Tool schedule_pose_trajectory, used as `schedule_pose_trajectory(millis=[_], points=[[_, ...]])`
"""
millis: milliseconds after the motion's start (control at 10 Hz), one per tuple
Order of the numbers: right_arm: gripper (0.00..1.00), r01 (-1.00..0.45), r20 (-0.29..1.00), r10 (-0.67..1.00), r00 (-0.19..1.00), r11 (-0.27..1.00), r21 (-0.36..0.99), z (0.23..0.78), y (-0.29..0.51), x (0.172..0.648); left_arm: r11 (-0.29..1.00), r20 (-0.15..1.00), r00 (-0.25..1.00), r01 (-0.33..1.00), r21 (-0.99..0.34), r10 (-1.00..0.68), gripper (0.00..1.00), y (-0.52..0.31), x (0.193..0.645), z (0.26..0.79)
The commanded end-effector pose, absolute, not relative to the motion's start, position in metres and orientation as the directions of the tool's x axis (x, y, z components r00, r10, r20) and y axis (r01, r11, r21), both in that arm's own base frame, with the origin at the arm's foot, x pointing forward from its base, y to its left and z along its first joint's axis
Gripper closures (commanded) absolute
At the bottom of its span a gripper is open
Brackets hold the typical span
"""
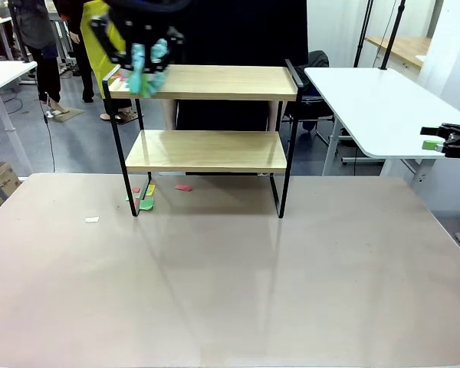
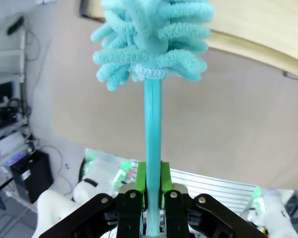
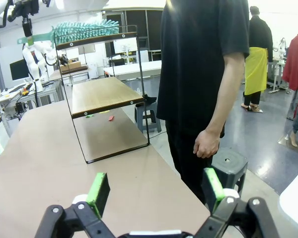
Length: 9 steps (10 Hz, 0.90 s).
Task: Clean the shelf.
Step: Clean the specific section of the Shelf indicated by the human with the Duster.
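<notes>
We judge the shelf [image 1: 215, 83], at the desk's [image 1: 230, 291] far side, light yet stiff, best steadied by an end rail [image 1: 294, 74]; our left gripper [image 2: 153, 174] clamps the duster [image 2: 154, 44], our right gripper [image 3: 154, 193] stands open.

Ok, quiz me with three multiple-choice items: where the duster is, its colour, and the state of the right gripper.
1. Where is the head of the duster?
A. at the left end of the top board of the shelf
B. on the lower board
C. on the table

2. What colour is the duster?
A. pink
B. teal
C. white

3. How is the right gripper?
A. shut on the duster
B. shut on a paper scrap
C. open, holding nothing

Answers:
1 A, the front view shows the head at that end.
2 B, head and handle are teal in the left wrist view.
3 C, its green pads stand wide apart with nothing between them.
</notes>
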State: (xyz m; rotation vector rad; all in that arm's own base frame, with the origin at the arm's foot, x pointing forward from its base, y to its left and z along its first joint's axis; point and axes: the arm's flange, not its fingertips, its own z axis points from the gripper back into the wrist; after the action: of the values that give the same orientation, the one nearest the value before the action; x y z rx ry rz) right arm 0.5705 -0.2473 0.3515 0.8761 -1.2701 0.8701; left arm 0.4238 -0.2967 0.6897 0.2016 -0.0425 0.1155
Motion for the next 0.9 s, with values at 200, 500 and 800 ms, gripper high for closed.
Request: schedule_pose_trajectory(millis=[200,500,800], points=[[0.0,-0.908,0.994,0.058,0.088,0.416,0.057,0.354,-0.246,0.571,0.842,0.258,0.948,-0.291,0.454,0.189,0.87,-0.252,0.38,0.71],[0.0,-0.908,0.994,0.058,0.088,0.416,0.057,0.354,-0.246,0.571,0.978,0.319,0.948,-0.061,0.199,-0.006,0.87,-0.27,0.343,0.736],[0.0,-0.908,0.994,0.058,0.088,0.416,0.057,0.354,-0.246,0.571,0.898,0.297,0.948,-0.229,0.375,0.118,0.87,-0.264,0.362,0.74]])
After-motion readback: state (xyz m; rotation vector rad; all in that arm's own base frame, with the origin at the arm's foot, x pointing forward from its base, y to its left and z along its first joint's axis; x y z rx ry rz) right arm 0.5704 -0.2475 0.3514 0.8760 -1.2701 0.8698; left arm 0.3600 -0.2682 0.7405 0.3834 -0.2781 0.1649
